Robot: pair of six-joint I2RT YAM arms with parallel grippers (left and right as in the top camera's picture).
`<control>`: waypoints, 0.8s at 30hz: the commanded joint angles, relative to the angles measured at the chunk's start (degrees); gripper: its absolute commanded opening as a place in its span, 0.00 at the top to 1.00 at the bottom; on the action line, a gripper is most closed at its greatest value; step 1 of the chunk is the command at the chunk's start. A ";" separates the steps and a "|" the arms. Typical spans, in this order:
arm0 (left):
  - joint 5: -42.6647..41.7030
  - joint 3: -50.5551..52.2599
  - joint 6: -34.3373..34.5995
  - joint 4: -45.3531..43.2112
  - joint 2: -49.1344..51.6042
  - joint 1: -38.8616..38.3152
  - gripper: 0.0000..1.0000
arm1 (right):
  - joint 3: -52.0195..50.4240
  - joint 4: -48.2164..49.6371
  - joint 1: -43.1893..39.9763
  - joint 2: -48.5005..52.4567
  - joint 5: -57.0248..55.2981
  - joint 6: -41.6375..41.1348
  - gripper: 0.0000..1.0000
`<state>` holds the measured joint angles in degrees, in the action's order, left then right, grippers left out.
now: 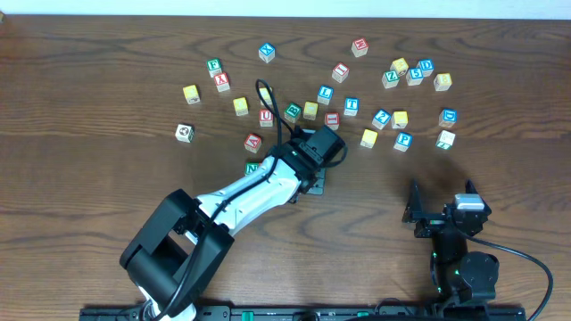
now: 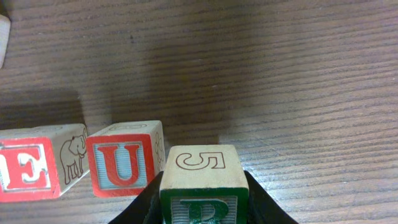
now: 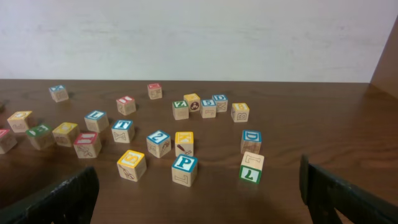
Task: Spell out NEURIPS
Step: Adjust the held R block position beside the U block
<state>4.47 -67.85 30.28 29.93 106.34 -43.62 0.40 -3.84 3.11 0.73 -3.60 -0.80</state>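
Note:
My left gripper (image 2: 204,208) is shut on a wooden cube (image 2: 200,167) that has a green R on its near face and an outlined 5 on top. Just left of it on the table stand a red U cube (image 2: 123,167) and a red E cube (image 2: 28,171), side by side. In the overhead view the green N cube (image 1: 252,168) shows at the left of my left arm, which hides E, U and R; the left gripper (image 1: 308,176) is right of N. The blue P cube (image 3: 185,165) (image 1: 403,140) and a yellow-faced cube (image 3: 131,160) lie before my open right gripper (image 3: 199,208) (image 1: 442,203).
Several other letter cubes are scattered across the back half of the table, among them L (image 1: 325,92), T (image 1: 351,105), Z (image 1: 382,118) and X (image 1: 221,81), with a tight cluster (image 1: 415,73) at the back right. A green L cube (image 3: 251,169) stands beside P.

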 commanded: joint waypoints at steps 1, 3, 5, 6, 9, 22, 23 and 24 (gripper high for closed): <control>-1.75 0.46 -2.25 -0.20 0.74 0.26 0.93 | -0.09 -0.22 -0.42 -0.09 0.13 0.46 0.01; -1.75 0.46 -2.23 -0.42 0.76 0.26 0.92 | -0.09 -0.22 -0.42 -0.09 0.13 0.46 0.01; -1.73 0.46 -2.23 -0.48 0.79 0.26 0.93 | -0.09 -0.22 -0.42 -0.09 0.11 0.46 0.01; -1.73 0.46 -2.25 -0.48 0.83 0.26 0.93 | -0.09 -0.22 -0.42 -0.09 0.13 0.46 0.01; -1.70 0.46 -2.43 -0.48 1.46 0.26 0.92 | -0.09 -0.22 -0.42 -0.09 0.13 0.46 0.01; -2.54 -1.70 -3.78 -0.79 5.18 0.28 0.93 | -0.09 -0.22 -0.42 -0.09 0.11 0.46 0.01; -2.56 -1.84 -4.13 -0.98 5.18 0.28 0.93 | -0.09 -0.22 -0.42 -0.09 0.13 0.46 0.01; -2.54 -1.84 -4.15 -1.20 5.18 0.28 0.93 | -0.09 -0.22 -0.42 -0.09 0.13 0.46 0.01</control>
<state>2.42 -68.01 27.57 29.21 110.41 -43.53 0.40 -3.84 3.11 0.73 -3.60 -0.80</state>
